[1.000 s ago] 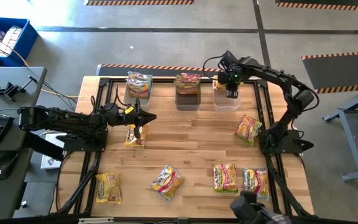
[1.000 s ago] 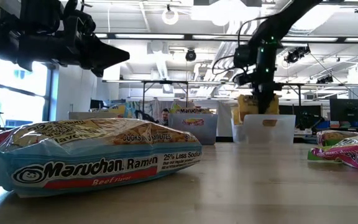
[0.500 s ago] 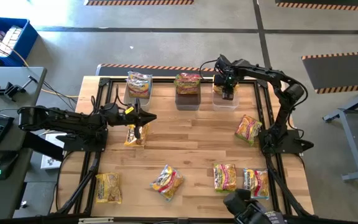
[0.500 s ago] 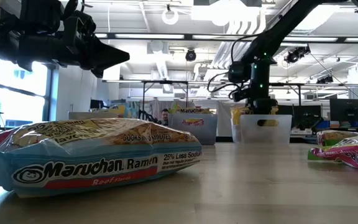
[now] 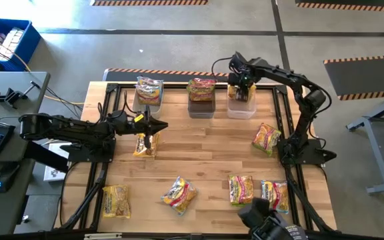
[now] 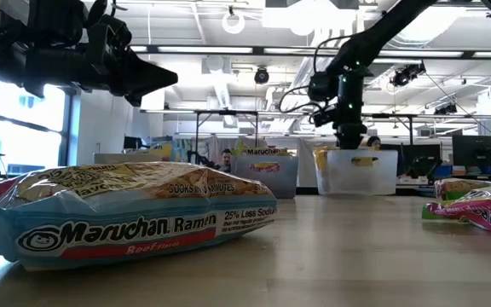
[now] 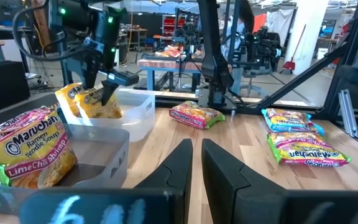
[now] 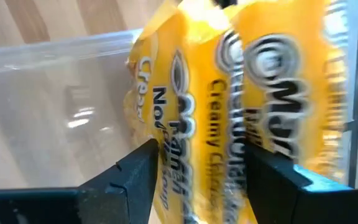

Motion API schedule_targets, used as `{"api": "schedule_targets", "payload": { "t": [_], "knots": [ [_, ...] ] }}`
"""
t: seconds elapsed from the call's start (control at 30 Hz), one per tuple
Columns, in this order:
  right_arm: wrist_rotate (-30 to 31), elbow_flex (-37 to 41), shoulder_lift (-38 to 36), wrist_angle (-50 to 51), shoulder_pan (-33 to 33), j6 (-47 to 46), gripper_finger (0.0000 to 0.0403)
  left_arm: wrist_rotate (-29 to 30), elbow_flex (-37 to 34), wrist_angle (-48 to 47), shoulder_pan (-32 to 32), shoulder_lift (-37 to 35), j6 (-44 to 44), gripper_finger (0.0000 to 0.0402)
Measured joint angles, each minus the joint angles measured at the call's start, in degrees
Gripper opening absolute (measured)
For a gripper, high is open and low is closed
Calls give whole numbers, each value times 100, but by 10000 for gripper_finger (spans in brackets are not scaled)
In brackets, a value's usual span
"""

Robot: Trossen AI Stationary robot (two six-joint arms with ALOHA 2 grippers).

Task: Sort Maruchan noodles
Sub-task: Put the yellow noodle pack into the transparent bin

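Right tool [image 5: 241, 87] has dropped into the far right tub [image 6: 356, 170], letting go of a yellow packet [image 8: 197, 118]; lift straight out. Left tool [image 5: 153, 126] stays clenched, empty.

Between the black right gripper [image 8: 194, 171] jaws stood a crinkly yellow plastic noodle packet [image 8: 185, 106] with black-and-white lettering, beside it another yellow packet [image 8: 291, 81], inside a clear rectangular plastic tub [image 8: 61, 99].

- You have open desk [image 5: 205, 143] mid-board, between the scattered packets.
- Three tubs [image 5: 201, 107] line the far edge, blocking low passes there.
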State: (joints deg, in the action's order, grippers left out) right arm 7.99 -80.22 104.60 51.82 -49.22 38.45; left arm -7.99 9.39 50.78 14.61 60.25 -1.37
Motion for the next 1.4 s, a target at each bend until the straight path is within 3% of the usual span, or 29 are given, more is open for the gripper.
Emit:
{"api": "schedule_targets", "payload": {
  "t": [0.57, 0.83, 0.9, 1.03, 1.1, 1.2, 1.4],
  "knots": [
    [259, -597, -2, 603, 236, -299, 194, 30, 0, -210, 0, 2, 0, 25],
    [339, -905, -7, 705, 379, -321, 114, 449, 2, -512, 0, 0, -58, 26],
    [42, -934, -49, 703, 389, -385, 87, 461, 2, -594, 0, 2, -120, 26],
    [-1128, -902, -211, 646, 272, -633, 25, 461, 2, -629, 0, 2, -222, 26],
    [-1589, -715, -320, 404, 211, -702, 7, 463, 2, -627, 0, 2, -249, 26],
    [-1756, -173, -535, -459, 208, -831, 8, 469, 2, -625, 0, 2, -302, 26],
    [-2277, 1434, -1142, -3128, 423, -1510, 1, 548, 32, -651, -10, 0, -592, 26]
  ]
}}
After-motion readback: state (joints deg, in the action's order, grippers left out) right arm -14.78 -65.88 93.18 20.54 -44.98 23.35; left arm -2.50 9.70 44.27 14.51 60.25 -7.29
